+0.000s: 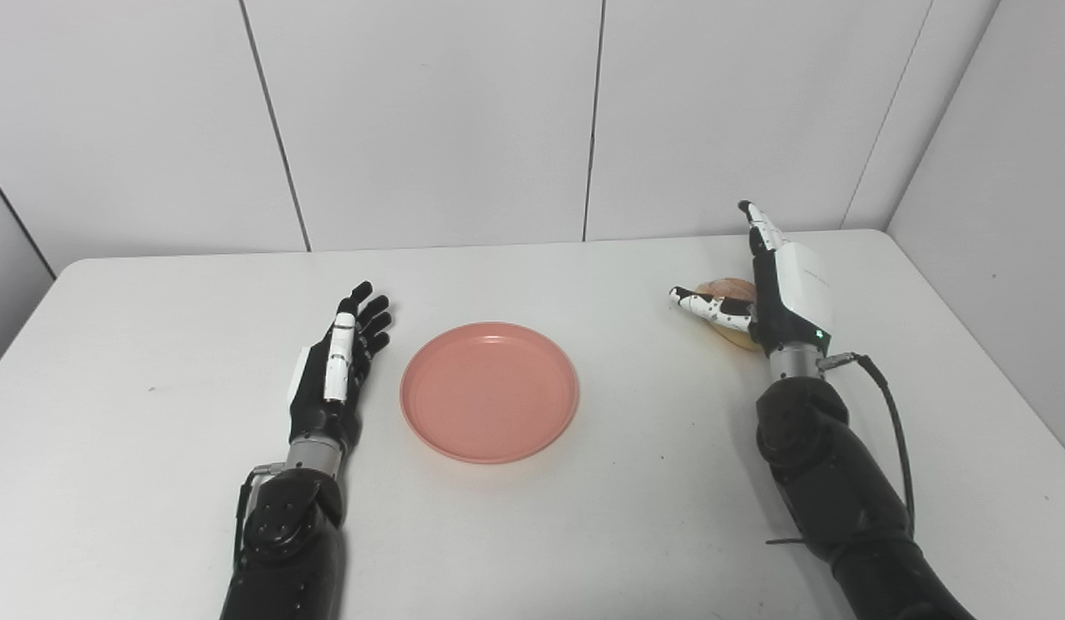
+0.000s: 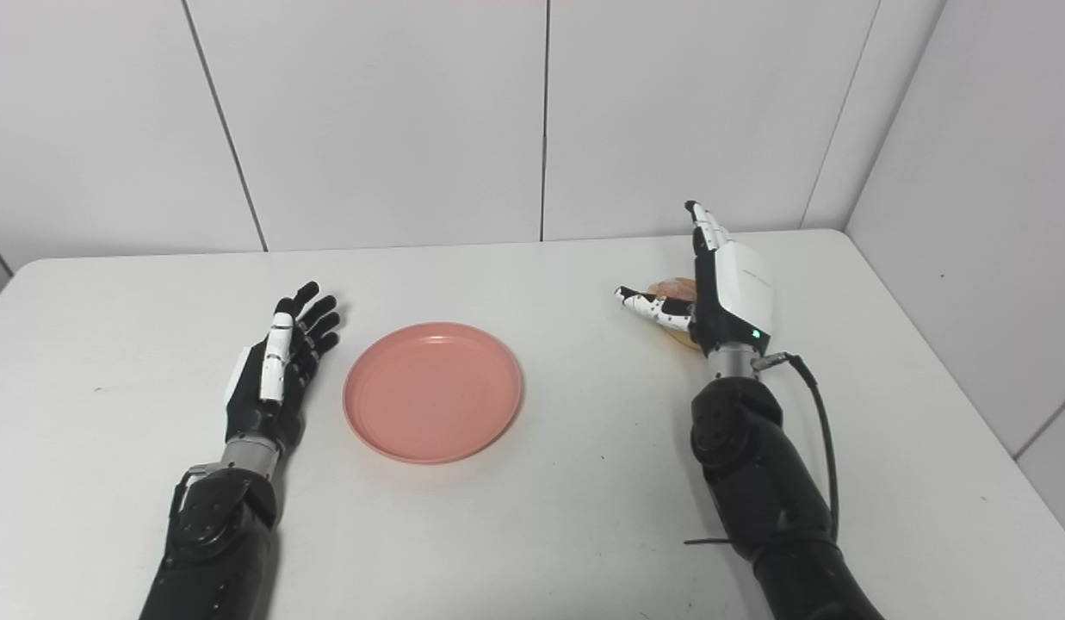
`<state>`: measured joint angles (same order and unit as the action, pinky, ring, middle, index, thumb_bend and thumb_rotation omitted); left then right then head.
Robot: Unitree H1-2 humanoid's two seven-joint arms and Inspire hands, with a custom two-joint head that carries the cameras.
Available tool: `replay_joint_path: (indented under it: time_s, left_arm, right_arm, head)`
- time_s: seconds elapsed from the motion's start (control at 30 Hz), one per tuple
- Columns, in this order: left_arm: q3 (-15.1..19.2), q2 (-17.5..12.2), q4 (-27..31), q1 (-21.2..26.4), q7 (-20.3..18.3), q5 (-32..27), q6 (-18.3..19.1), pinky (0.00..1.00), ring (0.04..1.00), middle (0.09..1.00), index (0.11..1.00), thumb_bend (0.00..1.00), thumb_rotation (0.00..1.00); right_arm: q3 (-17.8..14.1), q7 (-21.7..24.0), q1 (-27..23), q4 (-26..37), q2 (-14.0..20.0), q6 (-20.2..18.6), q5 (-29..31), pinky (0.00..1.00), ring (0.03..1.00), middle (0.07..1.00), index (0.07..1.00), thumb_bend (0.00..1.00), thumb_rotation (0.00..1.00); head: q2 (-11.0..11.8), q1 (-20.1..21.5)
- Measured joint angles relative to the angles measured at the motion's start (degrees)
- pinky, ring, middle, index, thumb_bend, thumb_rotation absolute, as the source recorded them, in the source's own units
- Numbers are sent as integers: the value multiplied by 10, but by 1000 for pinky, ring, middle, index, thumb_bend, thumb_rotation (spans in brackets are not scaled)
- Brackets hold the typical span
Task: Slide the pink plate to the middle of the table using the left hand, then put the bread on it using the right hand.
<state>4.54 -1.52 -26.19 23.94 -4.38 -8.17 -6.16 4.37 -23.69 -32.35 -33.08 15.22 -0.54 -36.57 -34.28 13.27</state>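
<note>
I see my left hand spread, just left of the pink plate; my right hand is spread beside the bread, well right of the plate.

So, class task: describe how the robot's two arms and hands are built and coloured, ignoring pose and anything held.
Both arms are glossy black, jointed shells ending in a silver metal wrist ring. The left hand is mostly black with white panels on its thumb and side. The right hand carries a large white back plate with a small green light; its fingers are white with black dots. A black cable loops from the right wrist down the forearm.
</note>
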Motion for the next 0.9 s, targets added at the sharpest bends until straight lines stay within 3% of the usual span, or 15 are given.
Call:
replay_joint_path:
  time_s: [0.3, 0.43, 0.57, 0.8, 0.9]
  left_arm:
    - [1, 0, 2, -1, -1, 0, 0, 916, 903, 890, 890, 415, 1000]
    - [0, 0, 8, -4, -1, 2, 4, 914, 904, 891, 891, 419, 1000]
    - [0, 0, 9, -5, -1, 3, 4, 917, 907, 893, 895, 421, 1000]
    - [-1, 0, 9, -5, -1, 3, 4, 919, 912, 899, 901, 414, 1000]
    - [-1, 0, 9, -5, -1, 3, 4, 917, 908, 894, 895, 407, 1000]
  right_arm:
    - [14, 24, -3, -11, 13, -35, 4, 805, 886, 913, 917, 783, 362]
    - [22, 39, -4, -23, 13, -54, 6, 731, 839, 889, 889, 689, 256]
    - [20, 41, -4, -25, 13, -57, 17, 622, 754, 849, 841, 526, 76]
    - [20, 37, -3, -24, 13, -56, 33, 558, 688, 774, 777, 404, 1]
    - [19, 36, -3, -24, 13, -55, 45, 426, 557, 684, 752, 391, 0]
  head:
    - [-3, -1]
    - [-4, -2]
    - [-5, -3]
    - [-5, -5]
    - [-6, -6]
